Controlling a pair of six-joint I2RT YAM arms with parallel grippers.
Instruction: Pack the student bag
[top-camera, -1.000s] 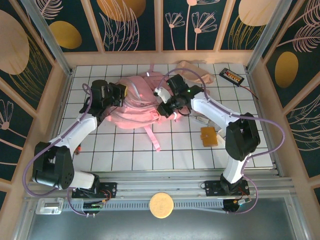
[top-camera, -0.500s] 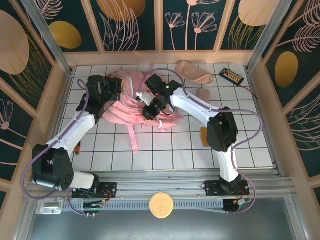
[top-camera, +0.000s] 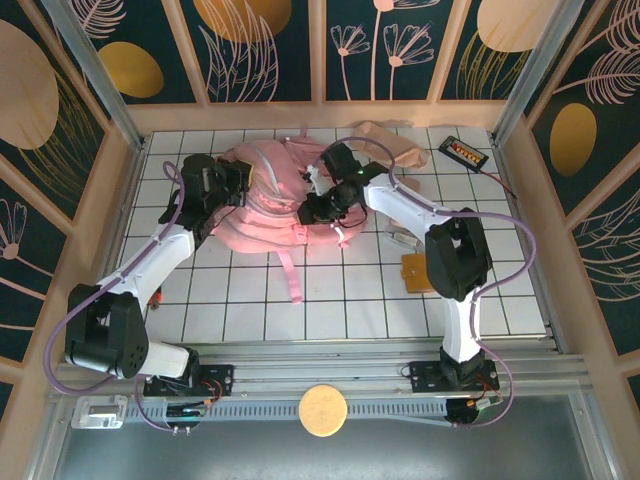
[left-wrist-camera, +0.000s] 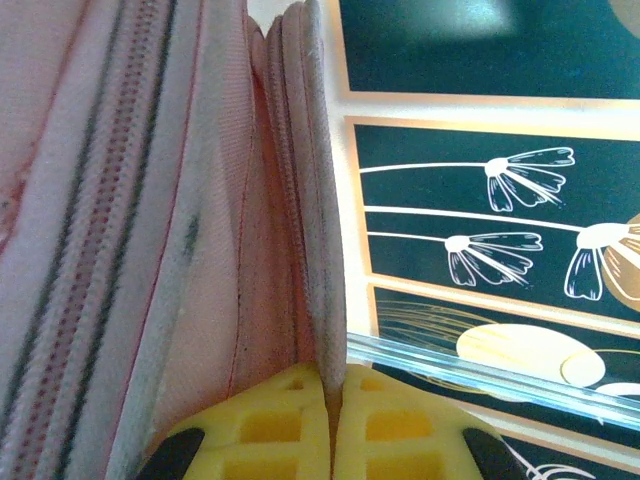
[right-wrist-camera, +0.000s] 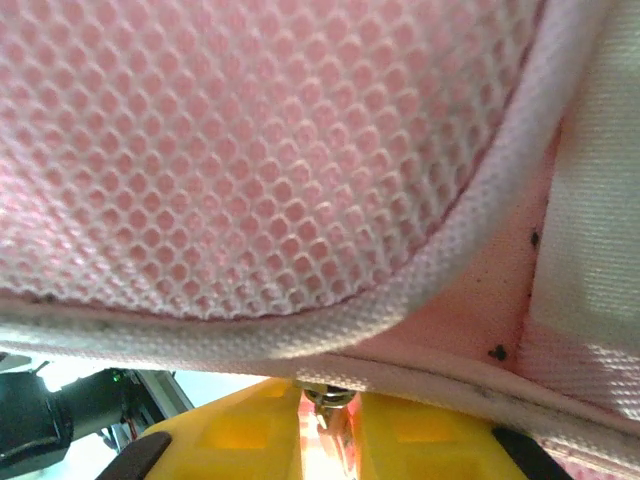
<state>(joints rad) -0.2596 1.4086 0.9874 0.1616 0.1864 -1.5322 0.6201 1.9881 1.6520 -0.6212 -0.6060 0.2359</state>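
Observation:
The student bag, a large pale-pink backpack, lies at the back middle of the tiled table, one strap trailing toward the front. My left gripper is at its left side. In the left wrist view that gripper is shut on a piped seam edge of the student bag. My right gripper reaches in from the right. Close up, the right gripper is slightly open around a small metal zipper pull under the mesh panel of the student bag.
A beige pouch and a black device lie at the back right. A tan notebook and a small silvery item sit right of the bag. A red pen lies by the left arm. Wooden walls enclose the table.
The right gripper swung left across the bag, then came back slightly right and toward the back. The bag shifted left and its loose strap swung with it. The left gripper kept its hold.

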